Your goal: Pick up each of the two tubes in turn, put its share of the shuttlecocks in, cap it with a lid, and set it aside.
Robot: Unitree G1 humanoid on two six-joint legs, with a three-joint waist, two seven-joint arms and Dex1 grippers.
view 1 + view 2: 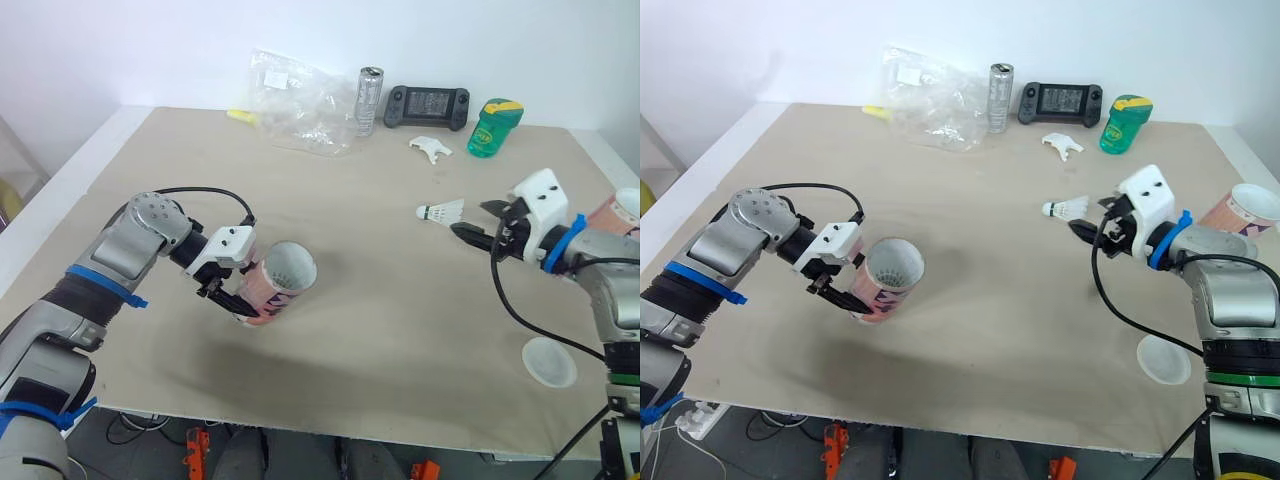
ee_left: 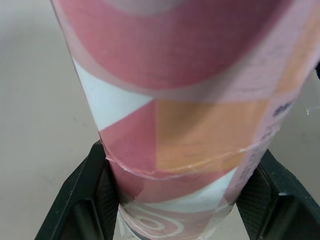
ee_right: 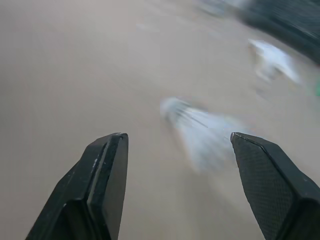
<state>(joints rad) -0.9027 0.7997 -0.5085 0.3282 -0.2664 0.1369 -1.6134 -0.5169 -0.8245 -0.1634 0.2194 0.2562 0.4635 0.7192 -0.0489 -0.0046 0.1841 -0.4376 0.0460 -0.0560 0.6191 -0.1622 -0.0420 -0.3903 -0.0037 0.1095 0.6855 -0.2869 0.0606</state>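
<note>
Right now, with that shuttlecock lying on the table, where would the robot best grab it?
Probably across the feather skirt, coming from the robot's right. The shuttlecock lies on its side, its round head pointing away from the open right gripper, so the skirt faces it and the head is free to enter the tube first.

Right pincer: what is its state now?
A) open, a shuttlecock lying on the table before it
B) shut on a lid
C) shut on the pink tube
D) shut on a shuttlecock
A: the right pincer has its fingers apart, and the shuttlecock lies on the table ahead of them, ungripped.
</note>
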